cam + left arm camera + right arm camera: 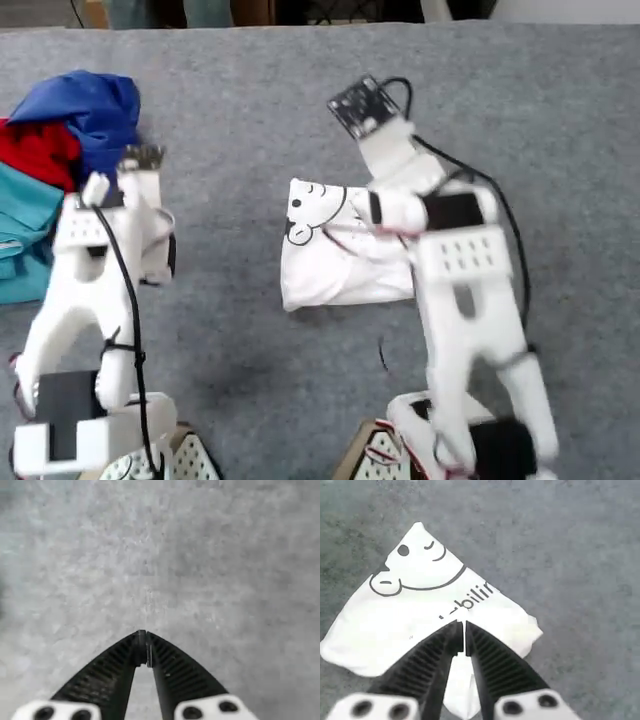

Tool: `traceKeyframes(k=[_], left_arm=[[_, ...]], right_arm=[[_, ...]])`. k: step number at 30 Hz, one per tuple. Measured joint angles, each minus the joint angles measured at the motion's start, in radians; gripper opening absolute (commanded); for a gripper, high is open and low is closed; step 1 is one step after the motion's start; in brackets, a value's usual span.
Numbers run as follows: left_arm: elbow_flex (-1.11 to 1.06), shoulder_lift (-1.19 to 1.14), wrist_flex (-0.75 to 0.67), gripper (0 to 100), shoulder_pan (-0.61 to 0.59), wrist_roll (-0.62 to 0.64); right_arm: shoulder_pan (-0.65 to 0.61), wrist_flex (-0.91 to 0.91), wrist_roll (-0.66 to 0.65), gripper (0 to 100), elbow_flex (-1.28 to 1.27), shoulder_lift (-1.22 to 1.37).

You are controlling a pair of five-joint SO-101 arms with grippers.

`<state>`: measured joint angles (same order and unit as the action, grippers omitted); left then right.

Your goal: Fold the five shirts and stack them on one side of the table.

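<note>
Far L: heap (55,130) of unfolded shirts. Blue shirt (90,110) is on top at the back, red shirt (35,150) below it, teal shirt (22,230) at the near end. The heap sits just beside the L pincer (142,642), on its outer left side. In high view the blue cloth comes right up to the head of the L arm (100,260); touching or not, can't tell. L pincer is pressed tight, tips meeting, nothing btwn them. Bare grey worktop (560,120) lies below and ahead of it, so it's next to the heap, not over it.

Mid: white shirt (330,270), folded to a compact packet w/ bear print (415,565) facing up. It lies straight under the R pincer (461,630), print end beyond the tips, the rest back toward the wrist. R pincer is also closed tip to tip. No cloth looks caught in it, and can't tell whether the tips rest on the fabric. R arm (460,290) covers the packet's right part in high view, so its long axis is unclear; the visible part looks abt as wide as deep.

Judgement: the white one looks done. 3 colours show in the heap, and any more would be buried. Next step is prob either shifting the packet to a stack spot (R arm's job, it's right over it) or pulling a fresh shirt. For that the L arm is far nearer, w/ R well apart from the heap. Either pincer needs opening first.
</note>
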<state>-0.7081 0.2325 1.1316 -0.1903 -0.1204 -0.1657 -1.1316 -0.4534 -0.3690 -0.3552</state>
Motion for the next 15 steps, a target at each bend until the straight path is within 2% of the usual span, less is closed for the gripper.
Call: traceKeyframes(k=[3, 6, 12, 15], left_arm=[[-0.150, 0.008, -0.186, 3, 0.000, 0.000], [-0.241, 0.018, -0.304, 3, 0.000, 0.005], [-0.262, 0.034, -0.339, 3, 0.000, 0.135], [-0.267, 0.034, -0.341, 3, 0.000, 0.149]], right_arm=[[-0.005, 0.002, 0.031, 1.4, 0.081, 0.157], [-0.003, -0.034, 0.041, 1.4, 0.126, 0.281], [-0.005, -0.084, 0.044, 1.4, 0.133, 0.390], [-0.029, -0.095, 0.044, 1.4, 0.135, 0.397]])
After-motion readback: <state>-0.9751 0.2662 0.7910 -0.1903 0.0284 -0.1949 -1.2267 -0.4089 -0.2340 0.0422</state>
